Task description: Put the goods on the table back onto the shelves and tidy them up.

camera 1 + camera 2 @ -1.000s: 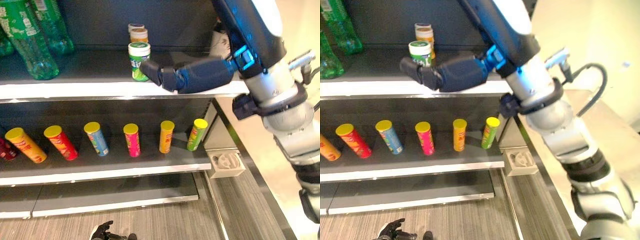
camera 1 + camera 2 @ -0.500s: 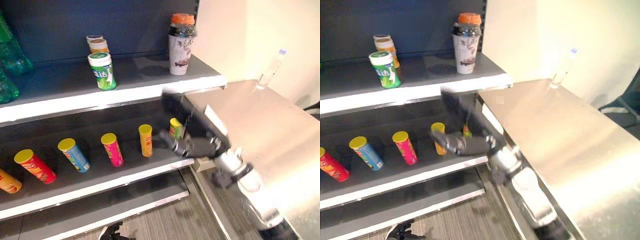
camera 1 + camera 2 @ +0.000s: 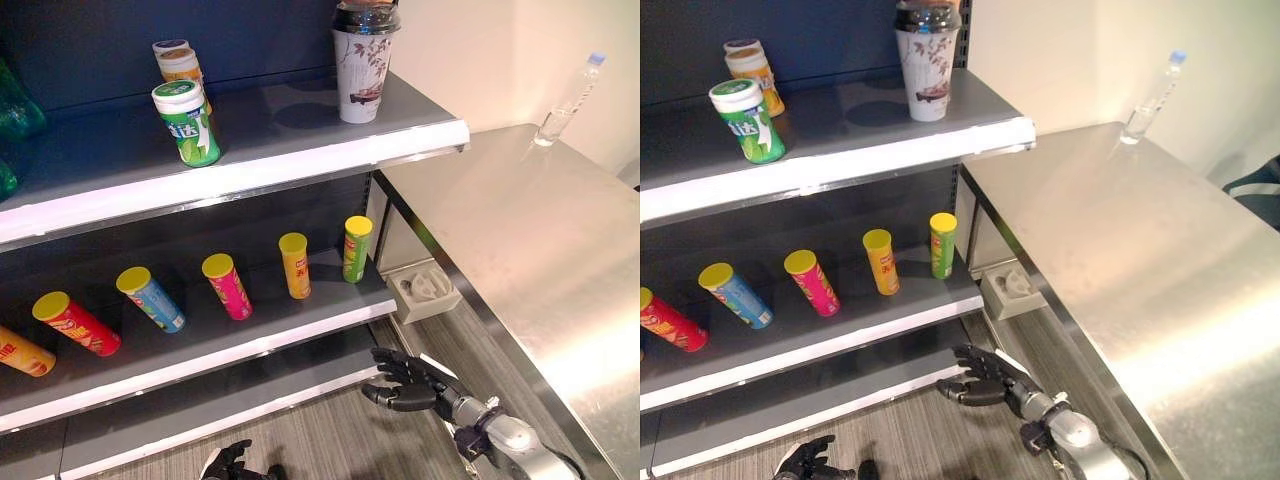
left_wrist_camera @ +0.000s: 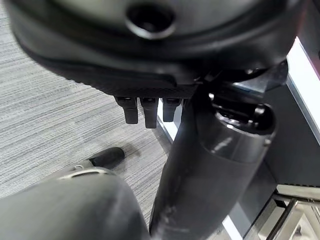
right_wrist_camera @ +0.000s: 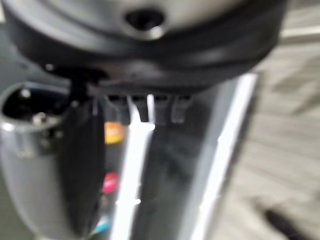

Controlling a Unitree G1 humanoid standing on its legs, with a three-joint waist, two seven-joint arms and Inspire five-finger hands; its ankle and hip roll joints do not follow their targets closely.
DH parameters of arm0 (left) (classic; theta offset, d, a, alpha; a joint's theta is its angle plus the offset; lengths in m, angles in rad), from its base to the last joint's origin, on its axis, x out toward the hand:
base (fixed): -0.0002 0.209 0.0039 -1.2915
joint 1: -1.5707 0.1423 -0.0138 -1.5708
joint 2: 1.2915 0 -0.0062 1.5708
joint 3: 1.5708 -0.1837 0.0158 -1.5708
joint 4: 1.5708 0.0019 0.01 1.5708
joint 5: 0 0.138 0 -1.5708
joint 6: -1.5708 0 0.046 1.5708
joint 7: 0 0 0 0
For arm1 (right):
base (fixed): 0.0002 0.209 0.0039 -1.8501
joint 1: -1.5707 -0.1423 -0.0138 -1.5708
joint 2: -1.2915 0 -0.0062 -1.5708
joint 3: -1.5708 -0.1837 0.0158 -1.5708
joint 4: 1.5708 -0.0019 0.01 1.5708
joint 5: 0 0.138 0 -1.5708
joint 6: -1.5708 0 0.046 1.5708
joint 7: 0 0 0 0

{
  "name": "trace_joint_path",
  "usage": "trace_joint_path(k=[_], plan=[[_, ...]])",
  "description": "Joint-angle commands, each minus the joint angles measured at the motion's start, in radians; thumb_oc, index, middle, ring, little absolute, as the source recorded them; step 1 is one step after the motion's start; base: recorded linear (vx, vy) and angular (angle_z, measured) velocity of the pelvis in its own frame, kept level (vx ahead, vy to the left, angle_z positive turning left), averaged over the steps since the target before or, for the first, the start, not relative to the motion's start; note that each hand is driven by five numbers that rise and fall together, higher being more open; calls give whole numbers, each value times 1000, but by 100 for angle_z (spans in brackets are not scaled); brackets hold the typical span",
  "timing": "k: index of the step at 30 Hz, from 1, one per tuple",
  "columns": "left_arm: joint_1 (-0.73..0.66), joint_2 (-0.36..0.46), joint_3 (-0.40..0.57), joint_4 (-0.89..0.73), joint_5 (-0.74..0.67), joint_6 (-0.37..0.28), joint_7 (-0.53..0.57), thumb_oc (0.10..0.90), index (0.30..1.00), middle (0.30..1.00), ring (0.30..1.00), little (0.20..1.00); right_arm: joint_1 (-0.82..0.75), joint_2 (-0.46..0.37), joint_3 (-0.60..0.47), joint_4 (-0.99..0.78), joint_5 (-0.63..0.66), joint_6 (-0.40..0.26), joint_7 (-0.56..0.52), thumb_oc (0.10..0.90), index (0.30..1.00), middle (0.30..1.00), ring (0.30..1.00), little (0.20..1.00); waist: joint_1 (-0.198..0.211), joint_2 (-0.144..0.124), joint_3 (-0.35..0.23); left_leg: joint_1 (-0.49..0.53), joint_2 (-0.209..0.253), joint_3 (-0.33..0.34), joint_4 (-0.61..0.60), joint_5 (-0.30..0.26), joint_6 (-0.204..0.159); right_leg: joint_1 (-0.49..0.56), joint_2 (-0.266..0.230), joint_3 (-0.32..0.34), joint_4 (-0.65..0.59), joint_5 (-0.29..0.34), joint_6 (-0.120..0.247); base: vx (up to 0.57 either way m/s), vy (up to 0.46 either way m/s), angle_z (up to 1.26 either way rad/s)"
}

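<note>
We see the right robot hand (image 3: pixel 410 383) hanging low with fingers spread and empty, because the green gum bottle (image 3: pixel 186 122) already stands on the top shelf (image 3: pixel 300 160) far above it, while a water bottle (image 3: pixel 566 101) waits on the worktop (image 3: pixel 530 240).

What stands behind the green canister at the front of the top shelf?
Behind the green canister stand two more canisters in a row: an orange one and, further back, one with a white lid. Their lower parts are hidden by the canisters in front.

Print on green gum bottle (image 3: pixel 187 122) and chip cans; none legible.
</note>
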Motion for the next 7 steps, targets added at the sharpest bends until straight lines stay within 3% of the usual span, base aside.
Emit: trace_joint_path(k=[1,7], plan=[[-93,29,-30,11,-6,-47,17,800,900,900,900,900,-26,62,-29,75,-105,-53,-123,800,900,900,900,900,40,-15,-20,74,20,22,10,-142,-38,-88,-14,-41,75,-56,68,23,-1,7],[-134,25,-29,49,-50,-35,46,800,900,900,900,900,-34,176,-104,400,-161,-23,-244,800,900,900,900,900,35,-16,-16,84,15,18,13,-150,-30,-80,-13,-38,75,-62,64,5,0,-1]])
